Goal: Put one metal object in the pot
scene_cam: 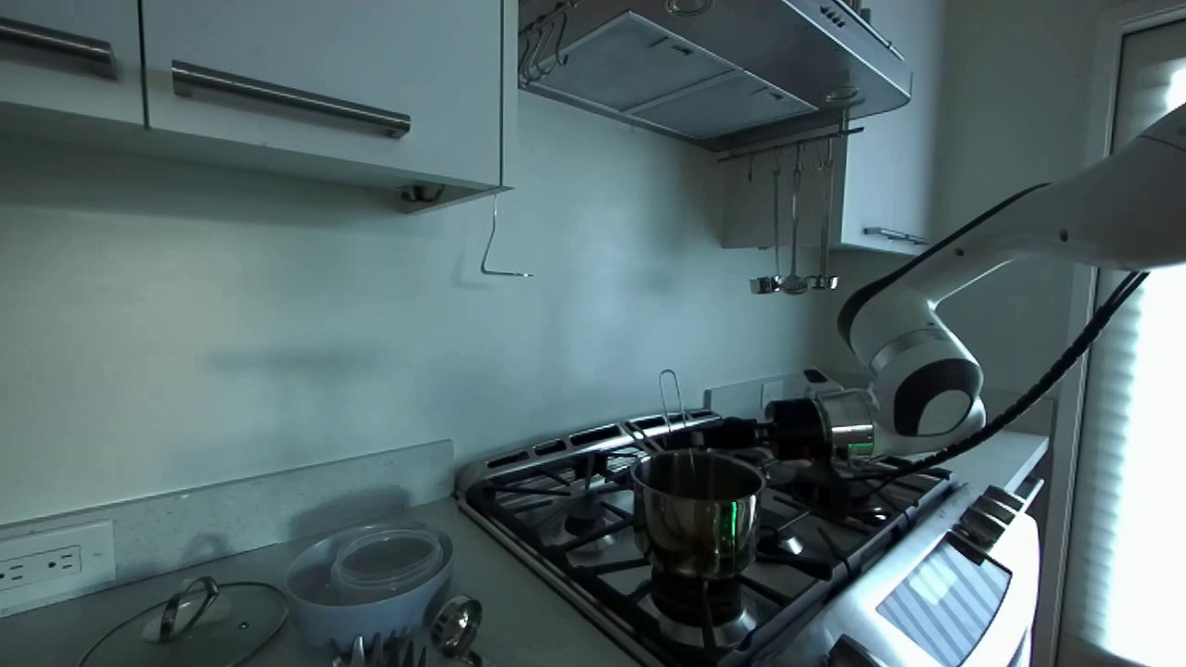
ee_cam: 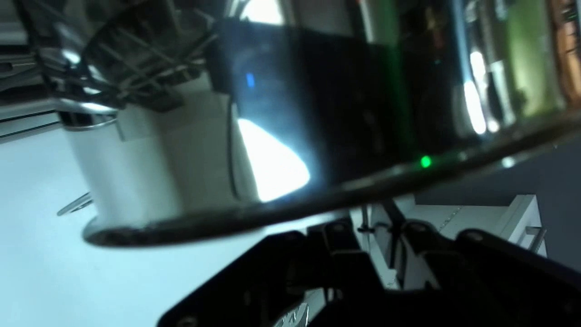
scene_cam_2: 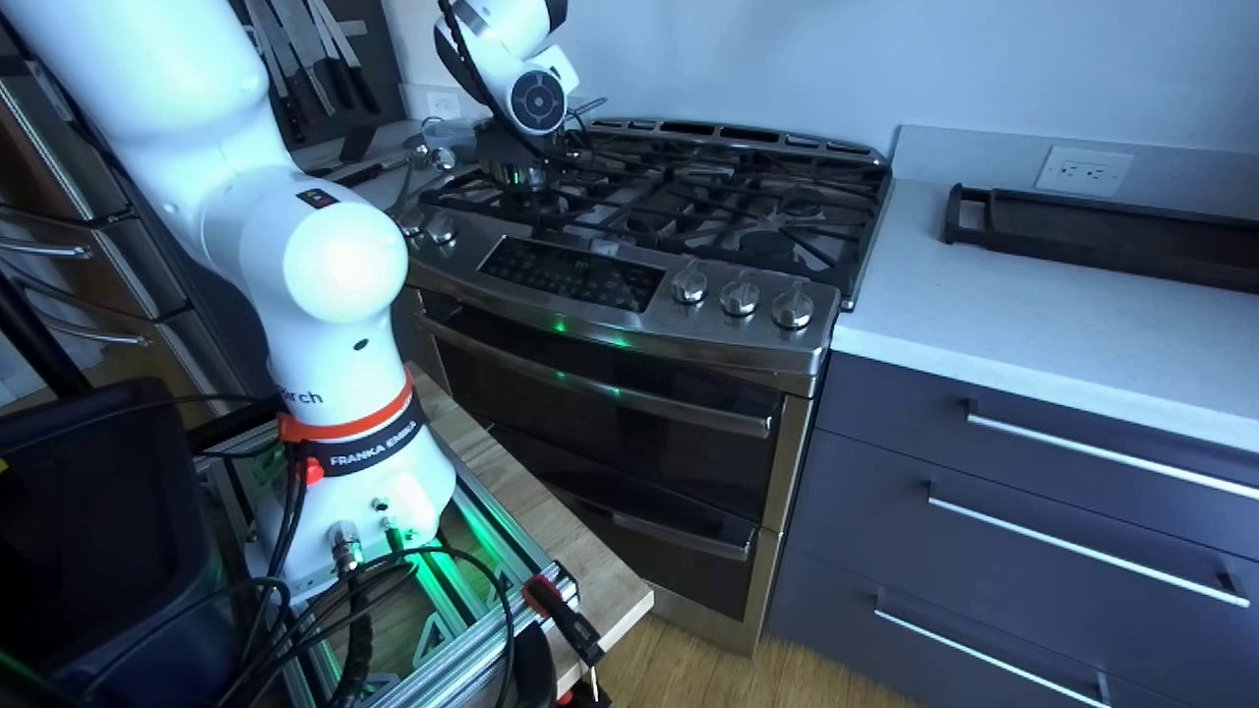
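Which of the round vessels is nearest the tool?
The shiny steel pot on the stove: the wrist view shows it close by the tool. The white bowl, with a clear container inside, sits farther off on the counter.

dim, bluish light; glaring white window (scene_cam: 1135, 445); pot (ee_cam: 317, 104) blurred in wrist view.

On my feeds I count one steel pot (scene_cam: 697, 533), one white bowl (scene_cam: 357, 616), one glass lid (scene_cam: 218, 635), one bent wire piece (scene_cam: 505, 273), three hanging utensils (scene_cam: 794, 284), three dark drawers (scene_cam_2: 984, 556), one gripper (ee_cam: 377, 228) and one arm (scene_cam: 1028, 227).
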You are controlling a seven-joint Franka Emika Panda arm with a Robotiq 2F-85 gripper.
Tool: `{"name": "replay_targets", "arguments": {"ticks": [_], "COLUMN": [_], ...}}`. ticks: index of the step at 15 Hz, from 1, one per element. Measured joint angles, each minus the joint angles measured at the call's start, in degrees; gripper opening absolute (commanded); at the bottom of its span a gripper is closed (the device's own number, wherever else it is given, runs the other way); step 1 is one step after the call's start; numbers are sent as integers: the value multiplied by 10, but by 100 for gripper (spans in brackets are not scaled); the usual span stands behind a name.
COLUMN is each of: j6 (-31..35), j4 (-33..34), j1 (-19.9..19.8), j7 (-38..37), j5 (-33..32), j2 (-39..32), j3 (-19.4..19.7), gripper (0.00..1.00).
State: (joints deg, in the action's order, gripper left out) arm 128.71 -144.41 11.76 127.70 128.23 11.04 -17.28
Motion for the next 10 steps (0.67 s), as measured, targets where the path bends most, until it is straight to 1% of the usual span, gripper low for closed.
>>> {"name": "replay_targets", "arguments": {"ticks": [4,5,6,7,10], "j6": [-1,-1,-1,-1,-2], "j4": [0,0,0,1,2], "j1": [0,0,0,0,0], "j7": [0,0,0,0,0], "j5": [0,0,0,0,0], "j2": [0,0,0,0,0], "j3": [0,0,0,0,2], "gripper": [83,92,98,100,100]}}
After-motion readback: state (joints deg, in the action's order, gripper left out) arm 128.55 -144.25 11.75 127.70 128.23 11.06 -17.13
